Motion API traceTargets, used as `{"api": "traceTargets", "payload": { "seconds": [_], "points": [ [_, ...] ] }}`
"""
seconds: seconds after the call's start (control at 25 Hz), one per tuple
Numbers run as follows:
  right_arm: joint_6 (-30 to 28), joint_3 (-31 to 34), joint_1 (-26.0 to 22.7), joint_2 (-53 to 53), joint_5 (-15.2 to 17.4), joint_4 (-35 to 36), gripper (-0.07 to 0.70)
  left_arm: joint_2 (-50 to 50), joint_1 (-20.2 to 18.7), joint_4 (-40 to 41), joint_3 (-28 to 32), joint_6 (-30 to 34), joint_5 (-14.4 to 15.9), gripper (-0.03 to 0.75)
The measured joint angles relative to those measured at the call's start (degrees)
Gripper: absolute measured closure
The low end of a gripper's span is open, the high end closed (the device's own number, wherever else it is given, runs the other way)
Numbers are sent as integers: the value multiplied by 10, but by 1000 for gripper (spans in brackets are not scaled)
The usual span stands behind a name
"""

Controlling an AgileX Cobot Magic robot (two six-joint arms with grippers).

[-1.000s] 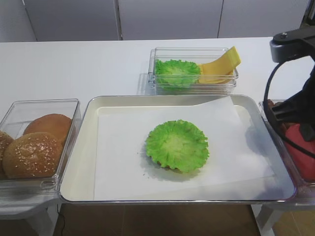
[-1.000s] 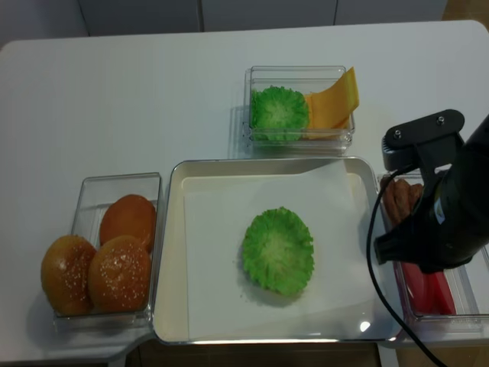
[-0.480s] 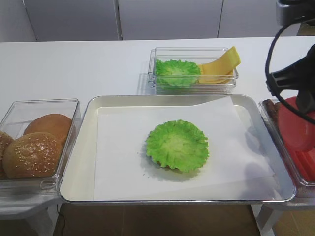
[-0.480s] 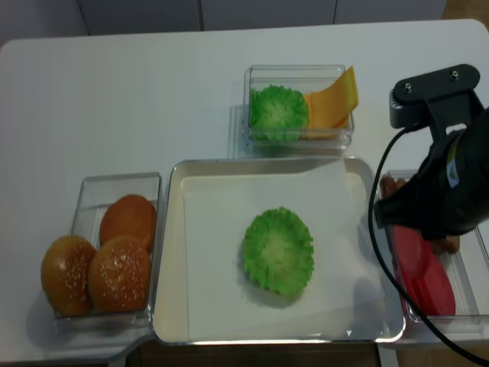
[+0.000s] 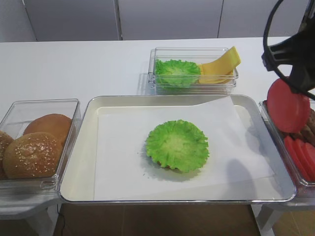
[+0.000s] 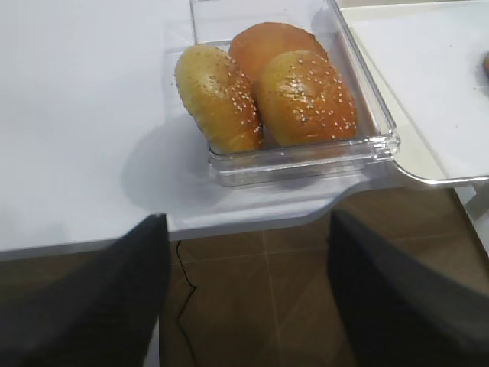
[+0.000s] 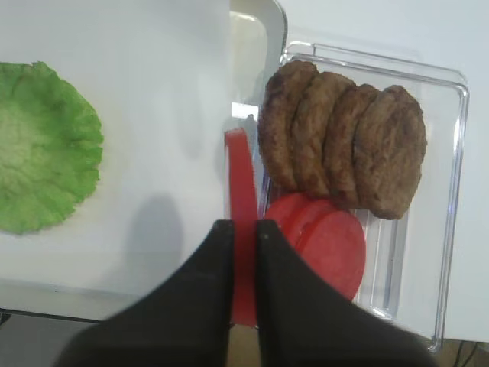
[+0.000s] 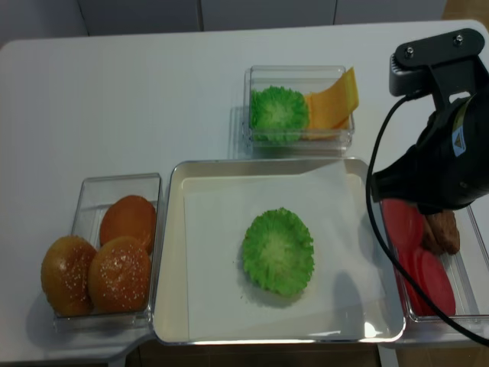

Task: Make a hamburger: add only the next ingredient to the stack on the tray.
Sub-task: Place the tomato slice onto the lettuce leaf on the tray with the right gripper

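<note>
The hamburger stack is a ruffled green lettuce leaf on a thin brown base, lying mid-tray on white paper. My right gripper hangs above the tray's right rim, shut on the upper edge of the red tomato slice, which dangles upright. The right wrist view shows that slice edge-on between the right gripper's black fingers, with the lettuce off to the left. My left gripper stands open and empty over the floor, just off the table's front edge.
A clear box right of the tray holds more tomato slices and brown meat patties. A box of sesame buns stands left of the tray. Behind it, another box holds lettuce and yellow cheese.
My right gripper has risen out of the right-hand box with the tomato slice clamped in it. The stack and tray have not moved.
</note>
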Motion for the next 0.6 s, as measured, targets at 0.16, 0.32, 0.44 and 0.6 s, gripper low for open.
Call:
{"api": "traceTargets", "payload": {
  "seconds": [0.16, 0.32, 0.44, 0.6],
  "points": [
    [-10, -17, 0, 7, -1, 7, 583, 0, 0, 0, 0, 0, 0, 238],
    [-22, -35, 5, 34, -5, 20, 583, 0, 0, 0, 0, 0, 0, 238],
    [-25, -42, 27, 52, -17, 21, 583, 0, 0, 0, 0, 0, 0, 238],
    [-26, -46, 65, 83, -36, 21, 583, 0, 0, 0, 0, 0, 0, 238]
  ]
}}
